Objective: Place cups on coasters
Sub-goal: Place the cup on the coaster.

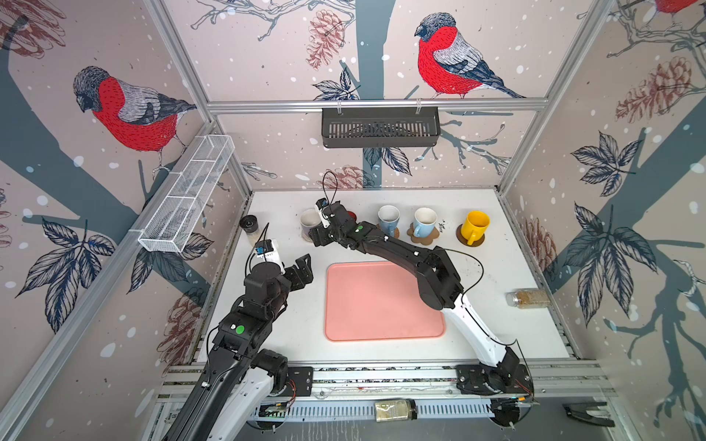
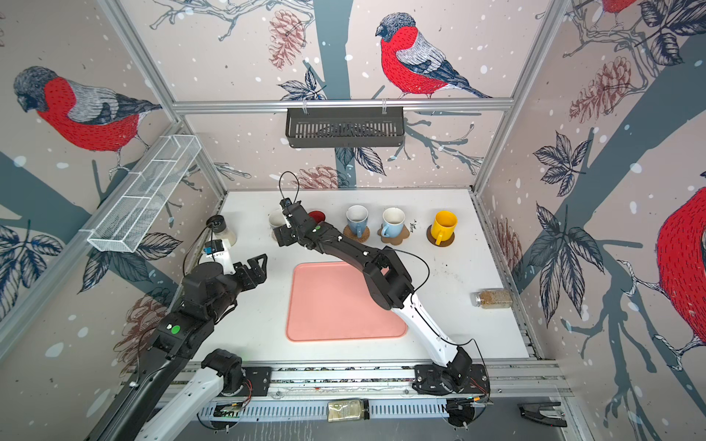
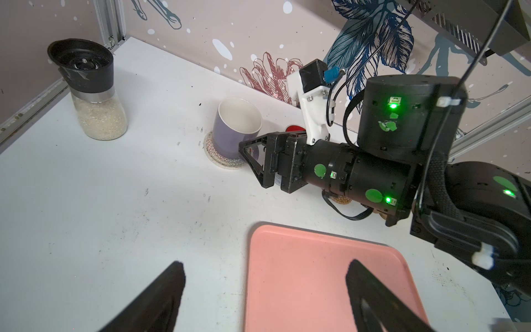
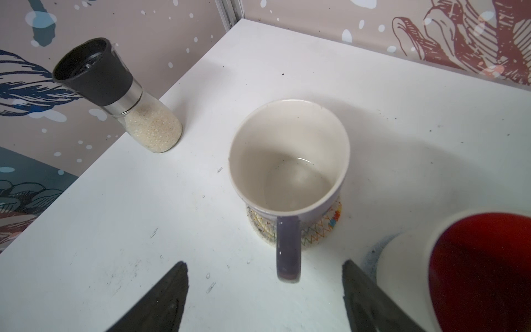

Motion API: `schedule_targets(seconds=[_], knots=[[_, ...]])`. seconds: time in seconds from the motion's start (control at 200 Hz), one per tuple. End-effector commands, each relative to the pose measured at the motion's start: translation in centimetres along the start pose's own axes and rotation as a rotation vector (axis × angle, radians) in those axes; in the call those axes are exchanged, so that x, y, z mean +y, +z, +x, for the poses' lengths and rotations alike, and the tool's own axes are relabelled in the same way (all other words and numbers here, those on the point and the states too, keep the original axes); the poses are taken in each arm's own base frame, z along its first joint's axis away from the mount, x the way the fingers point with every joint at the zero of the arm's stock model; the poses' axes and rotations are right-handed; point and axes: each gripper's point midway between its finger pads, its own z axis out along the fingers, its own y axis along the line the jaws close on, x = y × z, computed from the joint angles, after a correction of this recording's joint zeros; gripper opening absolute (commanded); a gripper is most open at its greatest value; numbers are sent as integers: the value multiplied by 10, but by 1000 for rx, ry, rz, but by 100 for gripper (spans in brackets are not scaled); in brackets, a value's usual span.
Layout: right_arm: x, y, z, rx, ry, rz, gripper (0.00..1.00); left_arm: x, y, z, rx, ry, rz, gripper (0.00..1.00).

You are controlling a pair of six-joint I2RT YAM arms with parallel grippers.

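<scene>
Left arm (image 1: 244, 317), right arm (image 1: 401, 252): black matte housings, white base links (image 1: 473, 328). Round green stickers (image 3: 373, 196) on joints; green LEDs (image 3: 392, 105) lit. White camera bracket (image 3: 310, 115), screw heads visible, blue connector (image 3: 332, 74). Thin black cables (image 3: 346, 216) looped alongside. Left gripper (image 3: 265, 263): black wedge fingers.

The lavender mug (image 4: 290, 149) is showing a glossy ceramic glaze; the coaster (image 4: 319, 230) is looking like rough woven cloth; the pink tray (image 3: 310, 287) is appearing smooth, matt plastic.
</scene>
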Motion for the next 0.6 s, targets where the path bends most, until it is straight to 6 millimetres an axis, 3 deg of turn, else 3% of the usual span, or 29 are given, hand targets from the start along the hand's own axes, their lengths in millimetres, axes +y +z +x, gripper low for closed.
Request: schedule_targets(seconds=[0.0,0.16,0.28,0.595], knots=[[4,-16,-19,-43,-31,5,84,-1,0,-4,-19,9,4,88],[1,-40,-32,-61,-54,35,84,0,1,-4,-20,10,-4,89],[-2,-61,-38,-67,-54,50,83,1,-2,-7,-38,6,-4,97],[-7,-141,-50,-160,-77,59,87,3,-4,-12,-70,9,-13,97]])
